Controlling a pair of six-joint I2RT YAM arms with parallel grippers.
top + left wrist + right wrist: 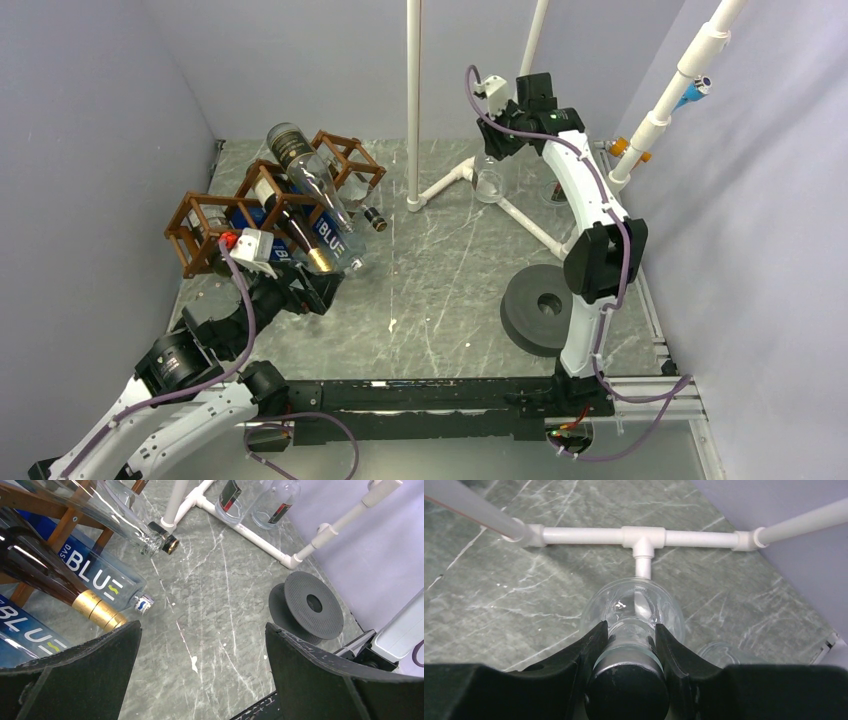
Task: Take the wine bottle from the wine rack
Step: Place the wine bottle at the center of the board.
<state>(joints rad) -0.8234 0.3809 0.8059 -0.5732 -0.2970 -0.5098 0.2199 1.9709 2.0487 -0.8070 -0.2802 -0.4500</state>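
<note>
Grey marble-look table (440, 290); the wine rack (195, 207) sits far left, loaded with bottles (300, 170). Beside it the left end effector (202, 630) is spread wide. Over by the white pipe frame (644, 536), the right end effector (630, 630) pinches the neck of a clear bottle (634, 602).

Your table (440, 290) is a grey-green slab veined in white; take the white pipe frame (412, 120) toward its far side as your mark; the frame's foot lies flat on the slab, a tee with pipes running off along the surface; a clear bottle (634, 605) is held in your right gripper over the tee's short stub; a second clear bottle (277, 500) stands upright near it, on the frame's right side; the dark spool (540, 305), round with a hole through its middle, lies flat nearer you and right of the frame, close to it; the wine rack (270, 200) sits well to the frame's left; white flecks (392, 325) dot the bare slab on the frame's near side.
</note>
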